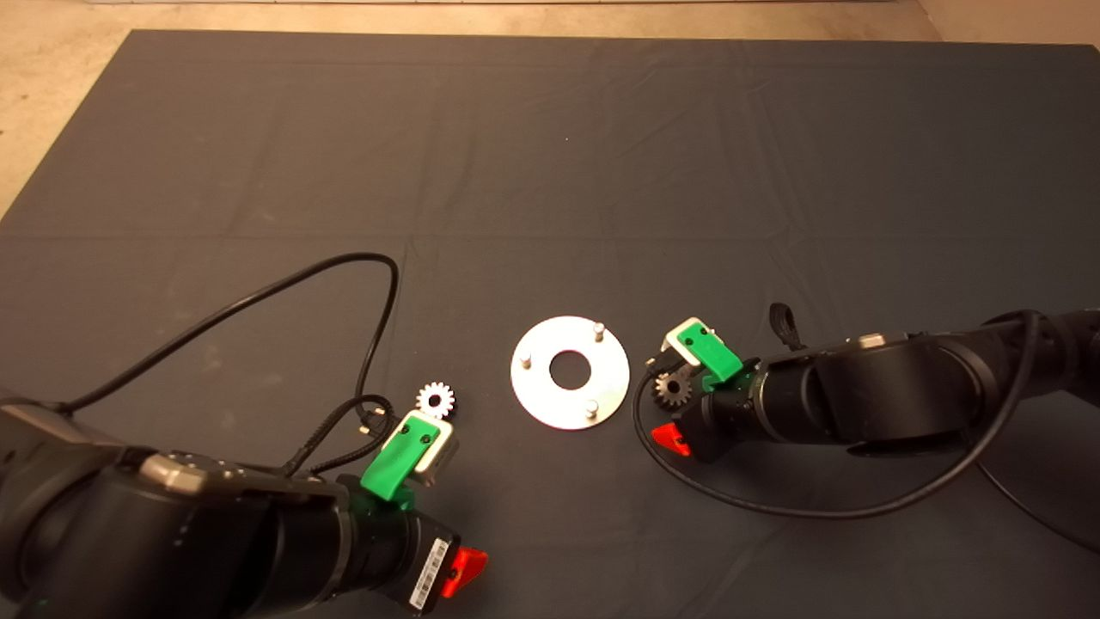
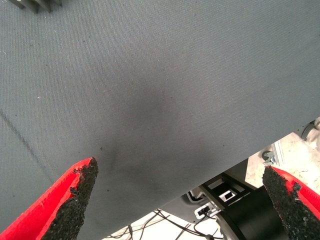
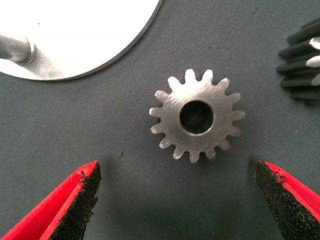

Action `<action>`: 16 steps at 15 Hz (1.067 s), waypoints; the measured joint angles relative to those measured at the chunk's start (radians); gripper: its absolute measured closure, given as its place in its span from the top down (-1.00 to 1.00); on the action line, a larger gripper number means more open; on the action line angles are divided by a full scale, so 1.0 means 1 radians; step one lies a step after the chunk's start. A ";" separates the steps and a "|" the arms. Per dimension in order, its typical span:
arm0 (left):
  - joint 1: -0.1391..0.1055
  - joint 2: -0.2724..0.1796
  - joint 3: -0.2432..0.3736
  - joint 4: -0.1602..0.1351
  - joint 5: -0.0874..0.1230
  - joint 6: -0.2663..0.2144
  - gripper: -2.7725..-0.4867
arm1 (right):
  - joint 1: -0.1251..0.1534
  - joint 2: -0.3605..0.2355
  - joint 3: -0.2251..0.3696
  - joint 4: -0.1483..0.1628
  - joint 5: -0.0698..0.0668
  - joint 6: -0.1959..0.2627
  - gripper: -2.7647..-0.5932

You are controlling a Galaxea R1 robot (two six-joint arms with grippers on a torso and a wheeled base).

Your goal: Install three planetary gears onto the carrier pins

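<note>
Steel disc: flat shiny carrier disc (image 1: 570, 370) with a large central hole, lying on the dark mat (image 1: 550, 172) near its middle.
Carrier pins: three short silver posts (image 1: 598, 327) standing upright around the disc, all bare.
Silver gear: bright planetary gear (image 1: 436, 399) flat on the mat, left of the disc and apart from it, just beyond the left gripper.
Dark gear: darker steel gear (image 3: 196, 121) flat on the mat, just right of the disc, bore facing up; in the head view it shows at the right gripper.
Third gear: toothed dark edge (image 3: 303, 60) at the border of the right wrist view, near the dark gear.
Right gripper (image 3: 175, 200): red fingers spread wide, poised over the dark gear, touching nothing.
Left gripper (image 2: 182, 202): fingers spread wide over bare mat, empty.
</note>
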 joint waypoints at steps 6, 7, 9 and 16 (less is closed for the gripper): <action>0.000 0.000 0.000 0.010 0.000 0.000 0.65 | -0.016 0.000 -0.028 -0.026 0.000 -0.034 0.58; 0.000 0.000 0.000 0.011 0.000 0.000 0.65 | -0.016 0.000 -0.032 -0.033 0.000 -0.038 0.58; 0.000 0.000 0.000 0.011 0.000 0.000 0.65 | -0.016 -0.002 -0.035 -0.042 0.001 -0.043 0.58; 0.000 0.000 0.000 0.012 0.000 0.000 0.65 | -0.016 -0.008 -0.042 -0.060 0.000 -0.045 0.58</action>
